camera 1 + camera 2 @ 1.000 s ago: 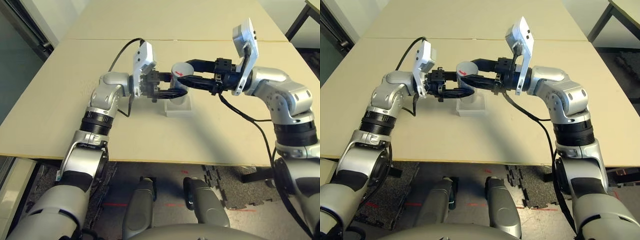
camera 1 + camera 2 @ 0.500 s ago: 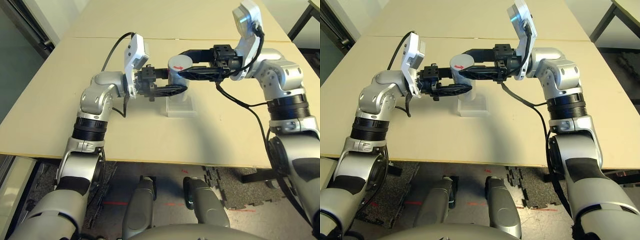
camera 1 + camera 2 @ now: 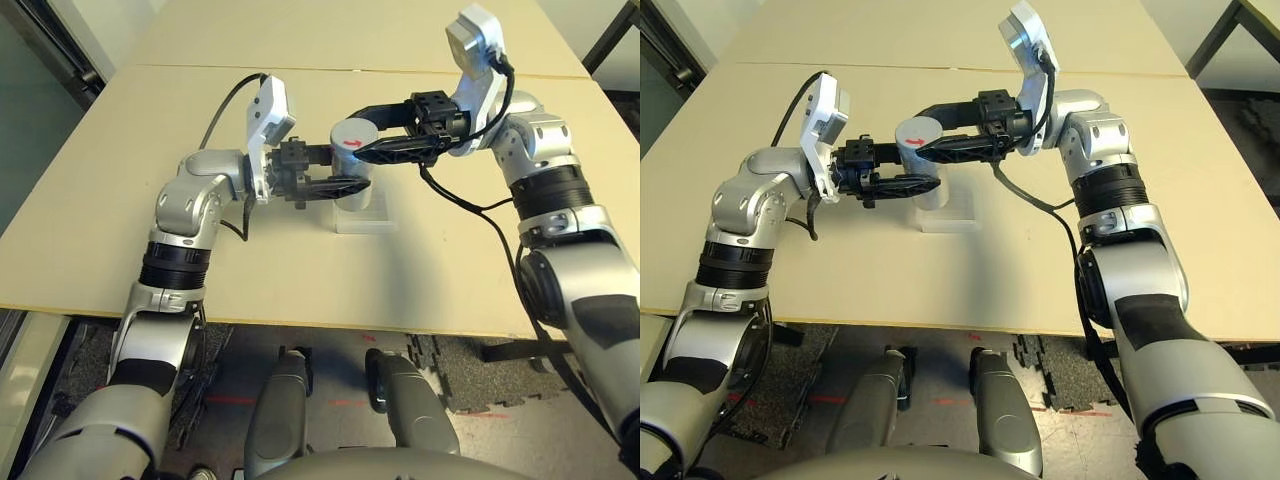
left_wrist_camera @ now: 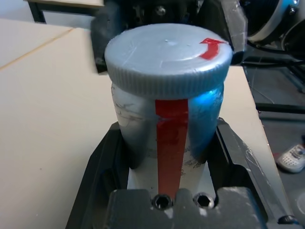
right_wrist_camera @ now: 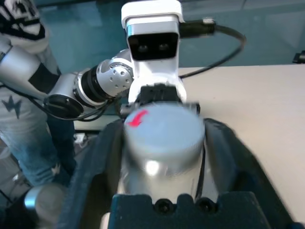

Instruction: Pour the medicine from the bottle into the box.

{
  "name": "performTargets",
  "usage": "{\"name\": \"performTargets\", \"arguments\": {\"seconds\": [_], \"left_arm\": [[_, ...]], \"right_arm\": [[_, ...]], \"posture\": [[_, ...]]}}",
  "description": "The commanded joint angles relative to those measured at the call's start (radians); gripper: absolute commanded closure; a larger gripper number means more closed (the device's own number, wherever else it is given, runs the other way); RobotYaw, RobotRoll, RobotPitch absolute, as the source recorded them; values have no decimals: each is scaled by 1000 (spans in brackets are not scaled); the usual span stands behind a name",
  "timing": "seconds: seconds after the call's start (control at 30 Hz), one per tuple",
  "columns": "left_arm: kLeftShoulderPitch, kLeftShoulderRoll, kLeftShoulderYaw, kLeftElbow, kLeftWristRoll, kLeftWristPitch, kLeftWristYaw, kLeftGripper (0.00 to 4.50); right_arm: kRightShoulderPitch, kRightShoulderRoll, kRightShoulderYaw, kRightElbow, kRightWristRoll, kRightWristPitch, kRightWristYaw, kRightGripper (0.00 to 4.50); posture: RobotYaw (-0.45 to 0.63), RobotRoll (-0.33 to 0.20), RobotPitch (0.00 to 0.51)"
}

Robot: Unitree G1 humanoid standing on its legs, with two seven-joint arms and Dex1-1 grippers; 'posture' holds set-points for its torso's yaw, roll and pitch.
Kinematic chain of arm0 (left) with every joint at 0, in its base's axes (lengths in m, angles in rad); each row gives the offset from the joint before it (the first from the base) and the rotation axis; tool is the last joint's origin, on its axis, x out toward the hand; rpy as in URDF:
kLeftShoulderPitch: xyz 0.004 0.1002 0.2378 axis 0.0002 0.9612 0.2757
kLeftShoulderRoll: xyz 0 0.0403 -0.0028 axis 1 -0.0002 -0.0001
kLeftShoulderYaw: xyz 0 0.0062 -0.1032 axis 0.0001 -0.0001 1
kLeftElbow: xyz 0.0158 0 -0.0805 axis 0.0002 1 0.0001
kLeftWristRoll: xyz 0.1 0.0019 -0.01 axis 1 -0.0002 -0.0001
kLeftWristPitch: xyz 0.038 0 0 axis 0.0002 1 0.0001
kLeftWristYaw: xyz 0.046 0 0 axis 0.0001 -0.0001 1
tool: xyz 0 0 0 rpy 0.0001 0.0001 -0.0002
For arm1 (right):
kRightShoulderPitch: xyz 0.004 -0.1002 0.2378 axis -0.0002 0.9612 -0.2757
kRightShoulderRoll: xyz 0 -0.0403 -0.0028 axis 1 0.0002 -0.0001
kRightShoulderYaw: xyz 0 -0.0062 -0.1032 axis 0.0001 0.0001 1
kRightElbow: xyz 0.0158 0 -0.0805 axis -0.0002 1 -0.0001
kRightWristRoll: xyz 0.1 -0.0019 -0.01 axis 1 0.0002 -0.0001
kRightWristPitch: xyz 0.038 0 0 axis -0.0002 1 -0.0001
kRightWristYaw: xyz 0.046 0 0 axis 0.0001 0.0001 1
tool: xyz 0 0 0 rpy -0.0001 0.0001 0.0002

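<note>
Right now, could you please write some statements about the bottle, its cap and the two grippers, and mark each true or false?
1. The bottle stands between the left gripper's fingers. True.
2. The cap is off the bottle. False: it sits on top.
3. The right gripper's fingers are around the cap's sides. True.
4. The red stripe runs across the cap only. False: it runs down the bottle's side.
5. The bottle is tipped upside down. False: its cap is uppermost.
</note>
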Motion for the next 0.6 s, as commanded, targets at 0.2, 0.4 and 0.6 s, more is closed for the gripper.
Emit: {"name": "performTargets", "arguments": {"seconds": [0.2, 0.4, 0.6], "left_arm": [[10, -4, -75, -54, -19, -20, -13, 2056], [4, 7, -69, -22, -20, -45, -1, 2056], [-3, 7, -66, 0, -18, -62, 4, 2056]], "right_arm": [[162, -142, -64, -483, 82, 253, -154, 0], [258, -162, -109, -681, 147, 375, -341, 0], [307, -201, -124, -716, 166, 388, -409, 0]], "posture": [[120, 0, 212], [89, 0, 198], [83, 0, 190]]}}
